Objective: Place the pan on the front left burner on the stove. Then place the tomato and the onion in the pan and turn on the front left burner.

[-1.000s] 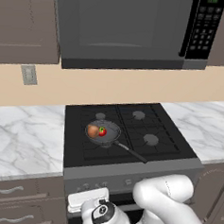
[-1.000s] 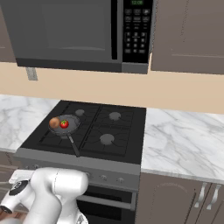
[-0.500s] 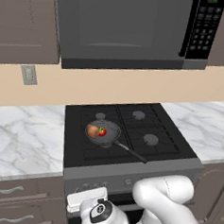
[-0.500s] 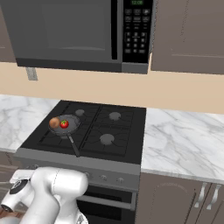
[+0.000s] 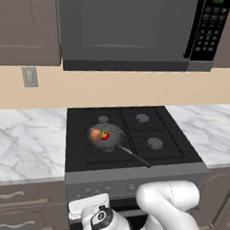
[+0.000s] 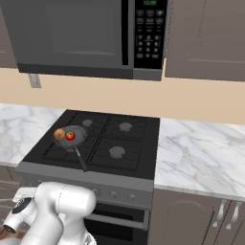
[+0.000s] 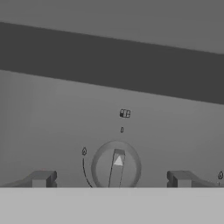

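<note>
- You've got marble counter (image 5: pixel 22 144) left of the stove (image 5: pixel 132 174), w/ a wall outlet (image 5: pixel 29 76) above it on the beige backsplash.
- Pan (image 5: pixel 105 136) sits on the stove's front left burner, handle pointing toward the stove's front-right edge. Burner cap itself is hidden under the pan.
- Inside the pan: onion (image 5: pixel 95 134) on the left, tomato (image 5: pixel 105 134) touching it on the right, green stem up. Same pair in the right base view: onion (image 6: pixel 59 134), tomato (image 6: pixel 70 136), both in the pan (image 6: pixel 69 138).
- Other three grey caps on the stove are bare.
- Microwave (image 5: pixel 128 28) hangs above the stove, keypad on its right side.
- Gripper (image 7: pixel 111 178) is low, in front of the stove's steel front panel. In the hand view you see its fingertips (image 7: pixel 41 178) spread wide, nothing between them — claw open, not gripping.
- A round knob (image 7: pixel 116 166) on the stove panel sits centred between the tips, just ahead; can't tell if they touch it.
- More marble counter (image 6: pixel 201 153) right of the stove.
</note>
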